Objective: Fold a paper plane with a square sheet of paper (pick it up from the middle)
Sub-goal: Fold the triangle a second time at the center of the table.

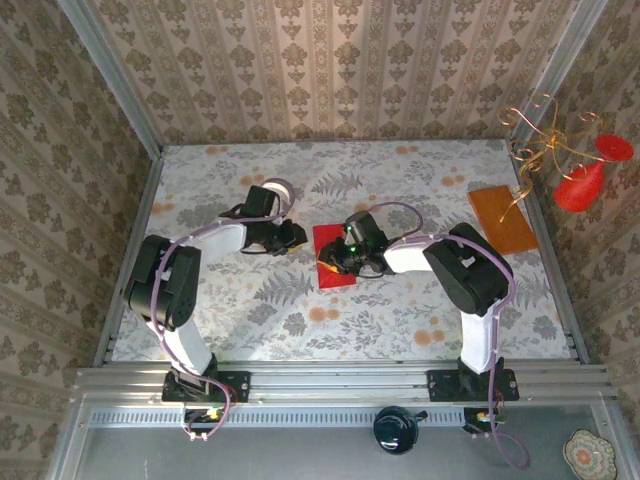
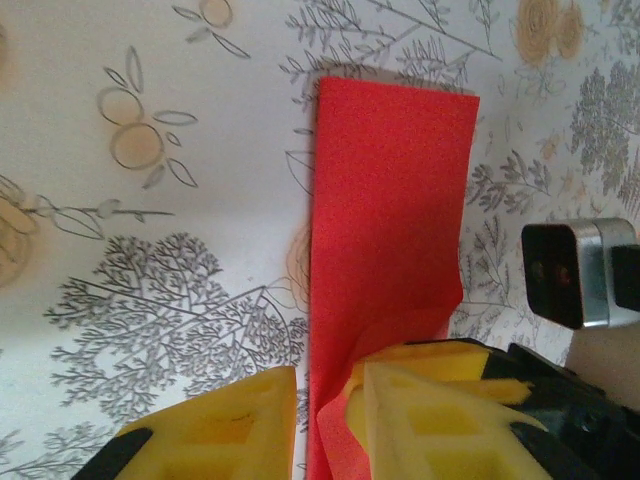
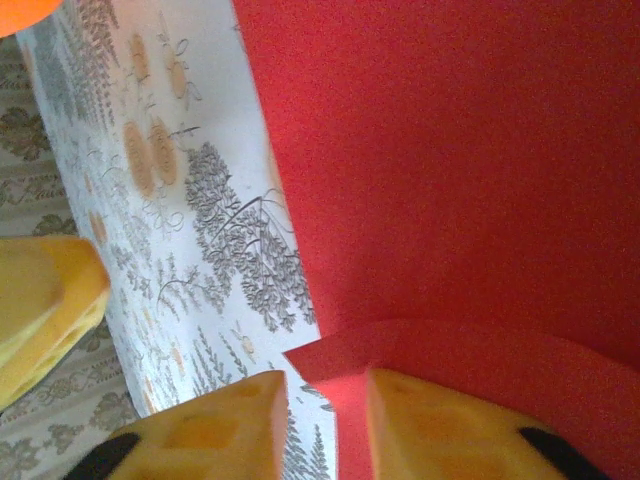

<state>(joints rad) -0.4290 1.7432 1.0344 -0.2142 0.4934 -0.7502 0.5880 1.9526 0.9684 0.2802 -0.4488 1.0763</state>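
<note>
Top external view: the square sheet of paper [image 1: 327, 250] lies near the tabletop's [image 1: 400, 320] middle. The left gripper [image 2: 330, 385] is in the air just left of it and the right gripper [image 3: 326, 385] straddles a lifted edge of it, jaws slightly spread.

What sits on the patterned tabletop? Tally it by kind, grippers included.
Red paper sheet: 1
Orange-brown board: 1
White bowl: 1
Grippers: 2, the left gripper and the right gripper
Total: 5
</note>
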